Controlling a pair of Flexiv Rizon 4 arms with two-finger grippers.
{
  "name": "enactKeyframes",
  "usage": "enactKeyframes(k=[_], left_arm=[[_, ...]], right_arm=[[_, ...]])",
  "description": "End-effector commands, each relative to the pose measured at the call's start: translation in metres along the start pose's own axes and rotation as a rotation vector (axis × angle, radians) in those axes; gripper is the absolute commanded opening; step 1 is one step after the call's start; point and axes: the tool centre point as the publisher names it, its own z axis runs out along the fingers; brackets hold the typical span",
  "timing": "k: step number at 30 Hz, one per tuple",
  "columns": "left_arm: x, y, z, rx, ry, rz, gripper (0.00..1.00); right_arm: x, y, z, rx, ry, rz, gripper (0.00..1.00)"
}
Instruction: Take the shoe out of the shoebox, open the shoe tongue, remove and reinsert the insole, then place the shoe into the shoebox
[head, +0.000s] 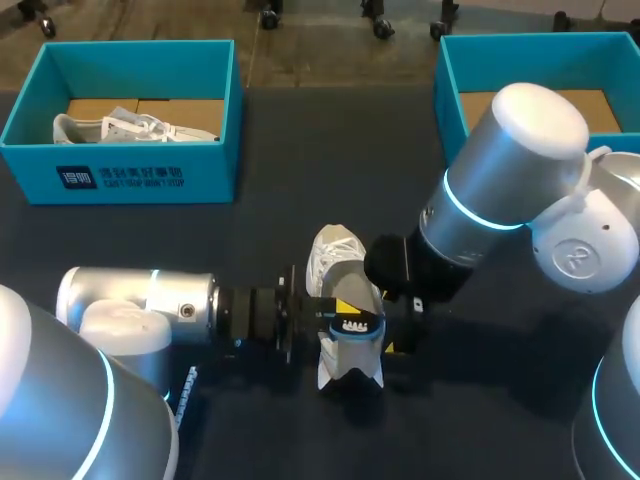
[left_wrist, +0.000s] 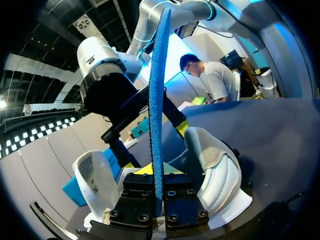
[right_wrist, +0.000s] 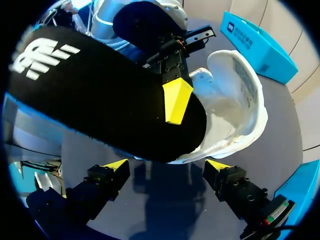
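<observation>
1. Dark worktop (head: 260, 240) carries the white shoe (head: 335, 252) between our arms, well apart from the shoebox (head: 447, 90)
2. Our left jaws pinch the insole (left_wrist: 157, 100) edge-on over the shoe's mouth, ready for reinsertion, we judge
3. Our right jaws stand wide at the shoe, seemingly to steady it

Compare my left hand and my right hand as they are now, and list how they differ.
The left hand is shut on the insole, pinching it edge-on; the right hand is open and holds nothing. The left hand sits over the white shoe; the right hand hangs beside that shoe, above bare table. Both are yellow-tipped and close to the shoe at mid-table.
</observation>
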Motion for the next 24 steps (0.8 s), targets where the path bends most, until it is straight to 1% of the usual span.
enactKeyframes(k=[1,2,3,5,9,10,11,20,24], left_arm=[[0.001,-0.008,-0.002,0.002,-0.005,-0.001,0.15],[0.001,-0.010,-0.002,0.004,-0.006,-0.001,0.16],[0.001,-0.012,-0.003,0.005,-0.006,0.000,0.14],[0.001,-0.015,-0.004,0.012,-0.007,-0.001,0.15],[0.001,-0.021,-0.005,0.016,-0.006,0.002,0.24],[0.000,-0.025,-0.005,0.019,-0.005,0.004,0.28],[0.000,-0.026,-0.006,0.020,-0.005,0.006,0.29],[0.001,-0.044,-0.002,0.019,-0.004,0.056,0.31],[0.002,-0.048,0.000,0.013,-0.004,0.097,0.29]], right_arm=[[0.001,0.000,0.001,-0.001,-0.001,0.000,1.00],[0.001,0.000,0.001,-0.001,-0.001,0.000,1.00],[0.001,0.000,0.001,-0.001,-0.001,0.000,1.00],[0.001,0.000,0.001,-0.001,-0.001,0.000,1.00],[0.001,0.000,0.001,-0.001,-0.001,0.000,1.00],[0.001,0.000,0.001,-0.001,-0.001,0.000,1.00],[0.001,0.000,0.001,-0.001,-0.001,0.000,1.00],[0.001,0.000,0.001,-0.001,-0.001,0.000,1.00],[0.001,0.000,0.001,-0.001,-0.001,0.000,1.00]])
